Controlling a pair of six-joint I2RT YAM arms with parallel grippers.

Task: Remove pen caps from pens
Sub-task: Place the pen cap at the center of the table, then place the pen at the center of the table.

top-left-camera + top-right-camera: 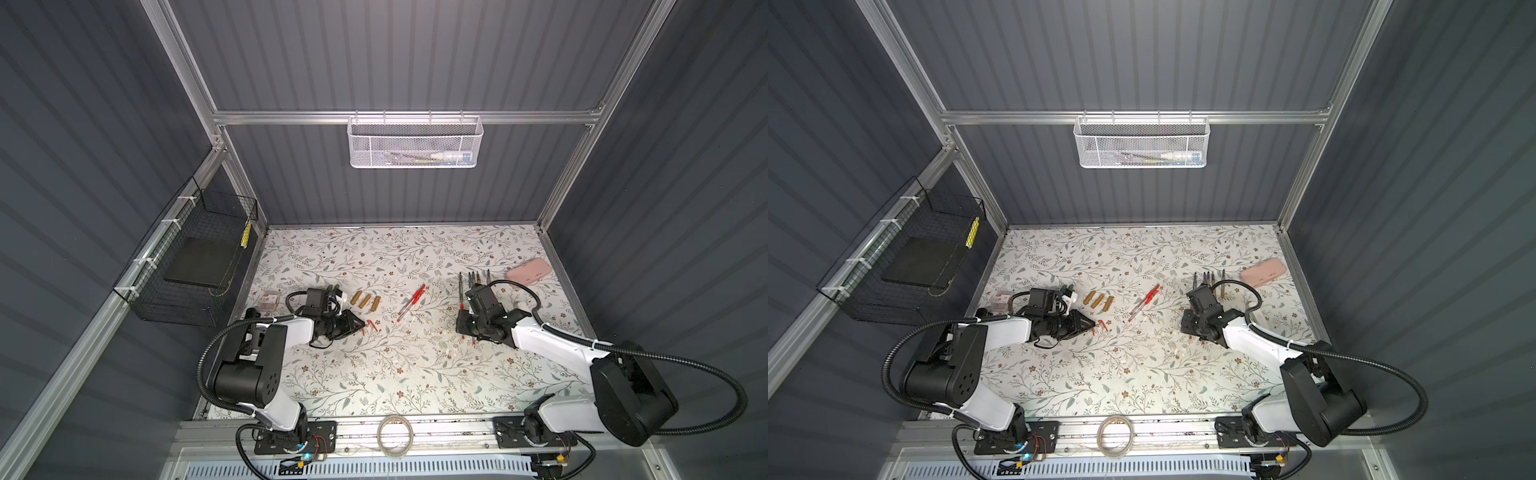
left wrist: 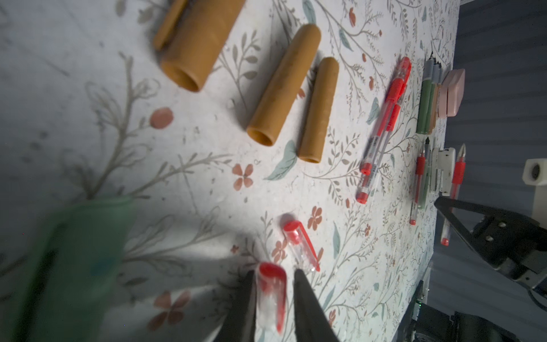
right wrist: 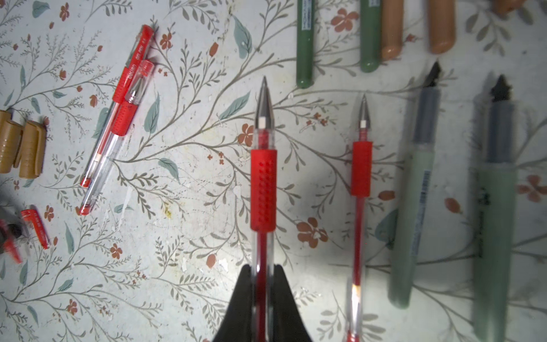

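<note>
Beside golden-brown plastic caps (image 2: 284, 86), left gripper (image 2: 274, 271): fingers (image 2: 245, 305) slightly parted; clear red-clipped cap (image 2: 270, 296) between, touching one.
Far from those caps, right gripper (image 3: 263, 269): fingers (image 3: 239, 305) clamped on clear red-grip pen (image 3: 263, 183).

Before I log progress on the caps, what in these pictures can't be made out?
Whether the left pincer grips the red cap: left wrist view, cap blurred.
Green object: left wrist view, out of focus, cut by the edge.
Contents of the white basket: both top views, too small behind mesh.
Rear of the red pen: right wrist view, hidden by the right pincer.
</note>
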